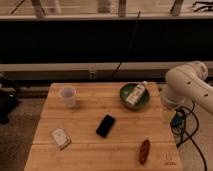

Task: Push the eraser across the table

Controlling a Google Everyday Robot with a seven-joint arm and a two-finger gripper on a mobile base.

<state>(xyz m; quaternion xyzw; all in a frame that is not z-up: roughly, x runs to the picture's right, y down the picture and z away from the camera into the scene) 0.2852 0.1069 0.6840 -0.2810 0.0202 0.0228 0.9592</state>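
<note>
The eraser point(105, 125) is a flat black block lying at a slant near the middle of the light wooden table point(85, 150). My white arm point(189, 82) bends in from the right, beside the table's right edge. My gripper point(174, 115) hangs at the arm's lower end, just off the right edge and well to the right of the eraser. It touches nothing on the table.
A white cup point(67, 96) stands at the back left. A green bowl point(134, 96) holding a white bottle point(136, 93) sits at the back right. A small pale box point(60, 138) lies front left, and a reddish-brown oblong item point(144, 151) front right. Cables hang right of the table.
</note>
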